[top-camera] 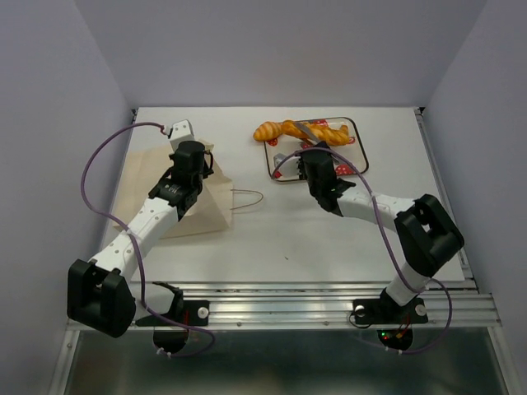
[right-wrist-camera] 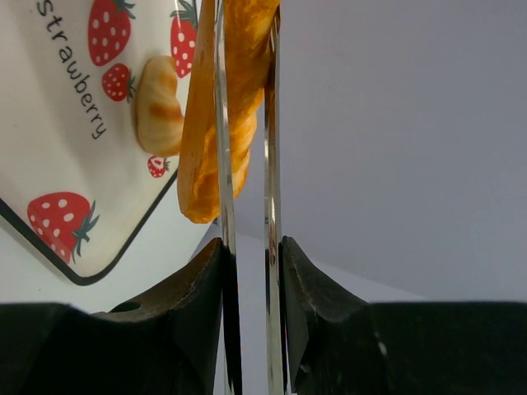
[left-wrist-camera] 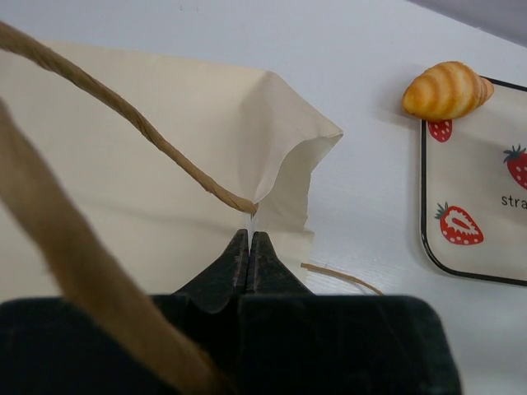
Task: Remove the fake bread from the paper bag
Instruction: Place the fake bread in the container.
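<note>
Top external view: right gripper (right-wrist-camera: 251, 255) clamps metal tongs (right-wrist-camera: 270, 206) around the braided loaf (top-camera: 323, 132) above the tray (left-wrist-camera: 473, 156), one croissant (top-camera: 265, 130) sits at the tray's far-left corner, left gripper (left-wrist-camera: 249, 239) is pressed shut at the paper bag (top-camera: 210, 210) left of the tray, so unloading looks nearly done

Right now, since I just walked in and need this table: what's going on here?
The left gripper is shut on the rim of the paper bag. The right gripper clamps metal tongs that pinch the braided loaf by the strawberry tray. One croissant sits at the tray's corner. A second croissant lies on the tray.
</note>
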`<state>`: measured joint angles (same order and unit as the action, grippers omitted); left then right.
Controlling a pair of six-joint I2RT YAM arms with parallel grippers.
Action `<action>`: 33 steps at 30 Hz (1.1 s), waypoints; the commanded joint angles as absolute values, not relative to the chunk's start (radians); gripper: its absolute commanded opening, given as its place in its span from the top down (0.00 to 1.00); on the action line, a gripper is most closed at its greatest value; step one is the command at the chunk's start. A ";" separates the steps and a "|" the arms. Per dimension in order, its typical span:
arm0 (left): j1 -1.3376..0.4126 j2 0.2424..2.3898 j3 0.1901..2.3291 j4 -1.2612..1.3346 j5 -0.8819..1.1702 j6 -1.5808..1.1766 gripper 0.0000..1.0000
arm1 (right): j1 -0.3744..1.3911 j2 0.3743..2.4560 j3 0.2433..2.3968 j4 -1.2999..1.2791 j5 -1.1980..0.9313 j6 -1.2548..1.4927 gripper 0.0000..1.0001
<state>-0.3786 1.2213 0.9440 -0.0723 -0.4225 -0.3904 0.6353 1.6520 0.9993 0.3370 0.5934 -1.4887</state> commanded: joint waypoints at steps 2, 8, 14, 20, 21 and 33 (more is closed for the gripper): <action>-0.374 1.203 0.957 -0.055 -0.442 -0.393 1.00 | 0.637 1.709 1.014 0.463 0.595 -1.516 0.99; -0.374 1.189 0.959 -0.055 -0.428 -0.385 1.00 | 0.637 1.798 1.002 0.500 0.588 -1.473 0.99; -0.376 1.195 0.960 -0.051 -0.414 -0.382 1.00 | 0.666 1.827 0.959 0.479 0.568 -1.415 0.94; -0.376 1.195 0.960 -0.051 -0.426 -0.373 1.00 | 0.701 1.781 0.976 0.297 0.517 -1.272 0.68; -0.374 1.195 0.960 -0.051 -0.426 -0.373 1.00 | 0.701 1.773 0.985 0.255 0.502 -1.249 0.65; -0.374 1.189 0.954 -0.048 -0.433 -0.365 1.00 | 0.712 1.721 1.134 -0.077 0.361 -1.077 0.47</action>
